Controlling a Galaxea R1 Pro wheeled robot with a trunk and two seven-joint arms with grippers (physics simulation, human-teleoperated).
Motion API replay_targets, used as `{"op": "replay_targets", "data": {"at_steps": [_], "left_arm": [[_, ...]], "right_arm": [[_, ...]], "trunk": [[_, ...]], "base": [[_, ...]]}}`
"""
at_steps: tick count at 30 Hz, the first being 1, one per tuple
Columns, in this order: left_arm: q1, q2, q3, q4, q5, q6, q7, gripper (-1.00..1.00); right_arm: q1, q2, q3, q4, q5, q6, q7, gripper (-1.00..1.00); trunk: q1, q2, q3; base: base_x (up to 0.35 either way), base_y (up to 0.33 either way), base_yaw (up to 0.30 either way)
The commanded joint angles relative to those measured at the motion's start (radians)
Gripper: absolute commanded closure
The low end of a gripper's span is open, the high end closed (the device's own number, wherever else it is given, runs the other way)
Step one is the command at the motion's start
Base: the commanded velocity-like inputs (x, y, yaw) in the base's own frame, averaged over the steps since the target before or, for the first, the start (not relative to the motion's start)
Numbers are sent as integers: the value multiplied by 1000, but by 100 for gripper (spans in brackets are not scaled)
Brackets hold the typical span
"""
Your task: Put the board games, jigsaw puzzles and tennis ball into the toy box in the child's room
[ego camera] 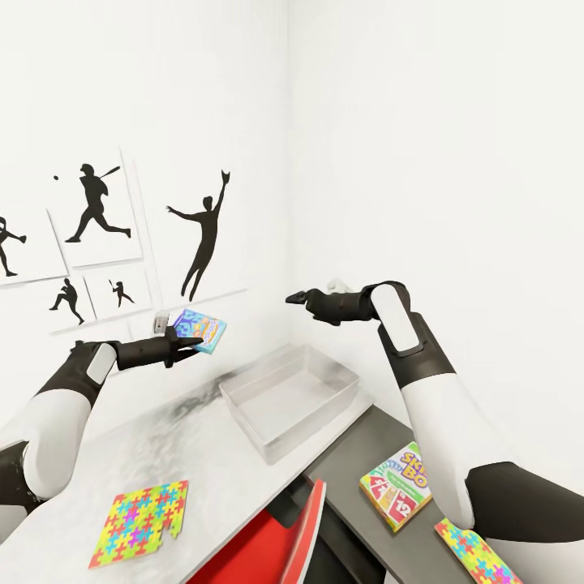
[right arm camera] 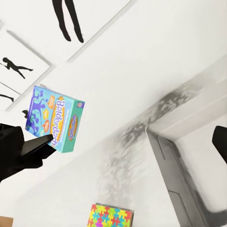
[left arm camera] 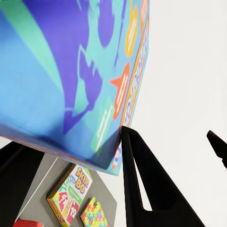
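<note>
My left gripper (ego camera: 191, 339) is shut on the blue board game (ego camera: 200, 331), holding it in the air above the pale table (ego camera: 122, 442), left of the toy box (ego camera: 237, 405). The box's blue cover (left arm camera: 71, 71) looms close in the left wrist view, with a dark finger (left arm camera: 146, 189) beside it. The toy box looks empty. My right gripper (ego camera: 295, 298) hovers open above the toy box's far side, holding nothing. A green and white board game (ego camera: 397, 485) and a jigsaw puzzle (ego camera: 478, 556) lie on the dark side unit. Another jigsaw puzzle (ego camera: 142, 521) lies on the table's near left.
A red and white chair (ego camera: 272, 539) stands against the table's front edge, between the puzzle and the side unit (ego camera: 349, 454). White walls meet in a corner behind the toy box. Black sports silhouettes (ego camera: 203, 235) hang on the left wall.
</note>
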Motion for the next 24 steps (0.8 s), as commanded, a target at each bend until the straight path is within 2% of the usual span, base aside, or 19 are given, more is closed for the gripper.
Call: {"op": "replay_targets", "data": {"at_steps": [1, 9, 12, 16, 19, 22, 24], "left_arm": [[0, 0, 4, 0, -6, 2, -4, 100], [0, 0, 1, 1, -7, 2, -2, 100], [-1, -2, 1, 3, -8, 2, 7, 100], [-1, -8, -1, 4, -10, 1, 12, 100], [-1, -25, -4, 7, -13, -11, 14, 100], [-1, -49, -6, 31, -16, -25, 31, 100], [-1, -65, -6, 49, -17, -36, 73, 100]], "right_arm": [[0, 0, 0, -1, -10, 2, -10, -100], [1, -3, 1, -28, -11, 2, -10, -100], [1, -4, 3, -102, -12, 2, -11, -100], [0, -7, 27, -185, -14, 2, -10, -100], [0, -12, 56, -227, -15, 2, -10, -100], [0, -14, 68, -264, -16, 2, -10, -100], [0, -14, 72, -297, -16, 2, -10, -100]], "trunk": [[0, -1, 0], [0, -1, 0], [0, -1, 0], [0, -1, 0], [0, -1, 0], [0, -1, 0], [0, -1, 0]], "base": [[0, 0, 0], [0, 0, 0], [0, 0, 0], [0, 0, 0], [0, 0, 0], [0, 0, 0], [0, 0, 0]]}}
